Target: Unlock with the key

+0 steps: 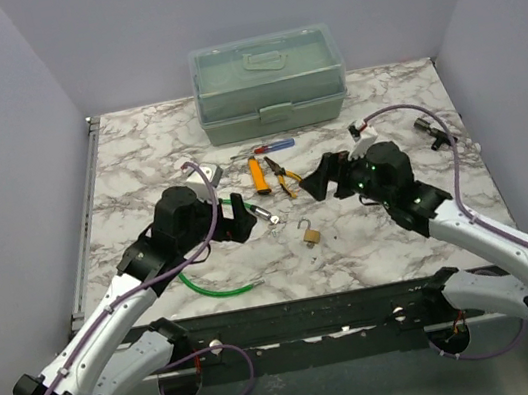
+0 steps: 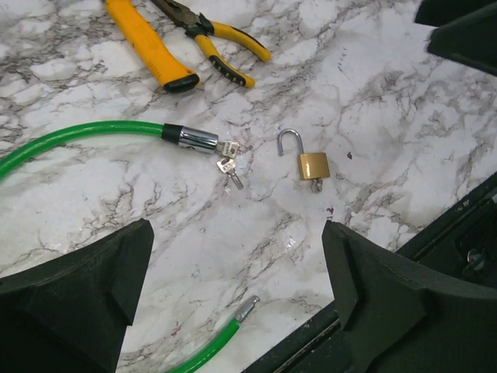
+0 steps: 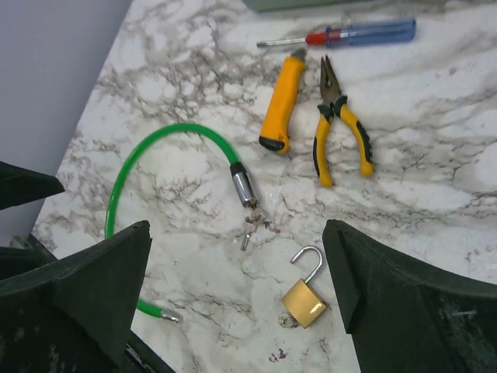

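A small brass padlock (image 1: 308, 235) lies on the marble table with its shackle swung open and a key in its base; it shows in the left wrist view (image 2: 313, 165) and the right wrist view (image 3: 304, 302). A green cable lock (image 1: 220, 288) lies unlatched, keys (image 3: 250, 226) hanging from its chrome barrel (image 2: 192, 138), its free tip (image 2: 246, 308) apart. My left gripper (image 1: 244, 216) is open and empty, left of the padlock. My right gripper (image 1: 324, 178) is open and empty, behind and right of it.
Yellow pliers (image 1: 284, 175), an orange-handled tool (image 1: 257, 175) and a red-blue screwdriver (image 1: 264, 148) lie behind the padlock. A pale green plastic box (image 1: 268, 82) stands at the back. A black connector (image 1: 433, 132) lies far right. The table's front edge (image 1: 292, 304) is near.
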`<state>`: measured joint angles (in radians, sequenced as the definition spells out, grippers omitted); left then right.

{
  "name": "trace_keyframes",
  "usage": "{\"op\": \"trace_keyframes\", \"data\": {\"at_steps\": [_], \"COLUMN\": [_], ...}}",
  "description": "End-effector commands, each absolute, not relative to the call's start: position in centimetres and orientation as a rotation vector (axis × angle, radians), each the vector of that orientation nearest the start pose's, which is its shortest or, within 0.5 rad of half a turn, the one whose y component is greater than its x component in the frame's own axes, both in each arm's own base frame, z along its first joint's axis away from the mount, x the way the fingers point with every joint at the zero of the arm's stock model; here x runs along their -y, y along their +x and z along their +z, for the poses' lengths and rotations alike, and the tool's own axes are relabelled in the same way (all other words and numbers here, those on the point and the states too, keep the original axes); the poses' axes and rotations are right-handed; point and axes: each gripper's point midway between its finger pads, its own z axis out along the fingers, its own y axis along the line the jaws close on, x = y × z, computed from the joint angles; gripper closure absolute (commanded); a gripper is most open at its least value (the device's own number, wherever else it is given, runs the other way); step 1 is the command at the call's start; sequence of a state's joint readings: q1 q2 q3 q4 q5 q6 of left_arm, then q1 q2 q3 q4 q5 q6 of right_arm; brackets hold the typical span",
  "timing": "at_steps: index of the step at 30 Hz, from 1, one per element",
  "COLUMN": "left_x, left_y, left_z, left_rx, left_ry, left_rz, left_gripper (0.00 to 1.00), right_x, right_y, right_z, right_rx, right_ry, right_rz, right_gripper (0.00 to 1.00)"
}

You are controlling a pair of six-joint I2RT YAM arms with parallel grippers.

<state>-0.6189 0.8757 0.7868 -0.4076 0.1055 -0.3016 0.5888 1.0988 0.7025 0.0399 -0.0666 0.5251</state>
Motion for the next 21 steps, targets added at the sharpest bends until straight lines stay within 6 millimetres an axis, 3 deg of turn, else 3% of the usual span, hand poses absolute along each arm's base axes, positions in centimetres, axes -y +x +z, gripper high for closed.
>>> {"op": "trace_keyframes", "data": {"at_steps": [1, 5, 8, 15, 21], "left_x": [17.2, 14.8, 12.6, 7.4, 4.6], "left_y": [23.7, 24.4, 24.7, 24.3, 23.4], "left_z": [20.7, 22.7, 24.3, 27.4, 28.6], "left_rx": [-2.058, -1.976, -1.893, -1.708, -1.616], "left_ry": [0.288, 0.171, 0.060, -0.168, -0.279], "left_rz": [-0.533, -0.448, -0.380, -0.261, -0.197], "left_gripper": [0.01, 0.01, 0.01, 0.01, 0.01], "right_x": [-20.0, -17.7, -15.6, -11.7, -10.3], "right_y": [28.8, 28.4, 28.2, 26.6, 25.0], "right_z": [22.5, 25.2, 26.0, 26.1, 26.3], "right_rx": [-1.917, -1.830, -1.789, -1.715, -1.633], "right_ry": [-0.082, -0.015, 0.101, 0.309, 0.348], "right_rz": [0.660, 0.599, 0.552, 0.507, 0.549], "right_gripper": [0.00, 0.00, 0.00, 0.00, 0.00]}}
